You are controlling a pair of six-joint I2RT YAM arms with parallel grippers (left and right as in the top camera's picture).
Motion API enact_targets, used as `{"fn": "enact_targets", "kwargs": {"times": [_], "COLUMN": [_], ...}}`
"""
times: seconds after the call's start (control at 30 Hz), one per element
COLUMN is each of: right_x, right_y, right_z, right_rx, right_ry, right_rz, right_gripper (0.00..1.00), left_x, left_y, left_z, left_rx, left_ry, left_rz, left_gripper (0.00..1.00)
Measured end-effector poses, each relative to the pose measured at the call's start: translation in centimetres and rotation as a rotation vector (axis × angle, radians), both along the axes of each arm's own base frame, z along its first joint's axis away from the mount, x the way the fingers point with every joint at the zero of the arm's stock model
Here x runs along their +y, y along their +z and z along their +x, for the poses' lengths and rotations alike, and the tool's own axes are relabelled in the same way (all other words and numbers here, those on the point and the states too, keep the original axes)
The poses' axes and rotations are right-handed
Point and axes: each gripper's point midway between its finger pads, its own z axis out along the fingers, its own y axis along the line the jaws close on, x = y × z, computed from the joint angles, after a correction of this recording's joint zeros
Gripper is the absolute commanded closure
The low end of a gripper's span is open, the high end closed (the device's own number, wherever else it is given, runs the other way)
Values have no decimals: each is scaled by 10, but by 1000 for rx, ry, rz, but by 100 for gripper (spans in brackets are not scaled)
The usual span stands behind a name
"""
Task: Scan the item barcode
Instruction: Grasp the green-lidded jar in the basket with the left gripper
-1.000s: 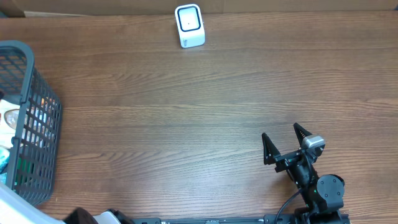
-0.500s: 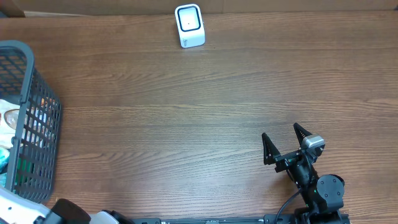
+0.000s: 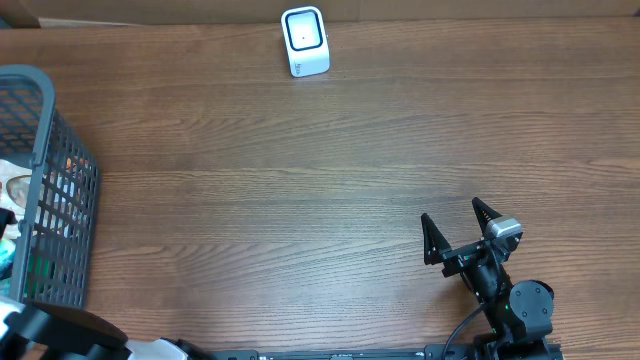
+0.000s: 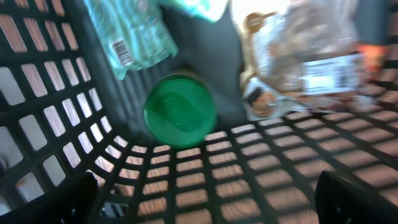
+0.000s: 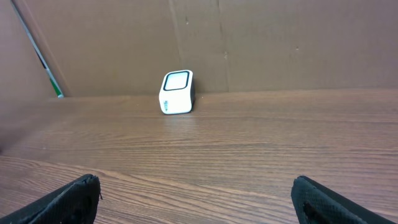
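Left gripper [image 4: 205,199] jaws apart inside basket [image 4: 37,74], empty, likely choosing green-capped container [image 4: 180,111]. Right gripper [image 3: 452,214] jaws spread, empty, facing scanner [image 3: 304,41].

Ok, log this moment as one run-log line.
left gripper: open, empty, at dark plastic mesh basket, aimed at green round lid | right gripper: open, empty, facing white box-shaped scanner | scan: not done

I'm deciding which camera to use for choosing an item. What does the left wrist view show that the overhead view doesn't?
Left wrist only: inside the basket, a green round lid, a teal packet with a barcode and a clear bag with a white label. Overhead only: the white scanner at the far edge of the table and the right pincer, open. Both: the dark mesh basket; overhead barely glimpses its contents.
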Motion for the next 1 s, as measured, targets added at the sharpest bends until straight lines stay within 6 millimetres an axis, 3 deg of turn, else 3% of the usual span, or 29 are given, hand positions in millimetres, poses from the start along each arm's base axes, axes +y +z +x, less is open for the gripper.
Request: {"fn": "enact_targets", "kwargs": {"times": [0.23, 0.73, 1.0], "right_x": [0, 0, 0], "right_y": [0, 0, 0], "right_z": [0, 0, 0], "right_rx": [0, 0, 0], "right_ry": [0, 0, 0], "right_rz": [0, 0, 0], "right_gripper": [0, 0, 0], "left_x": [6, 4, 10], "left_y": [-41, -80, -97], "left_z": [-5, -21, -21], "left_rx": [66, 165, 166], "left_ry": [10, 7, 10], "left_rz": [-75, -94, -68], "left_gripper": [9, 9, 14]}}
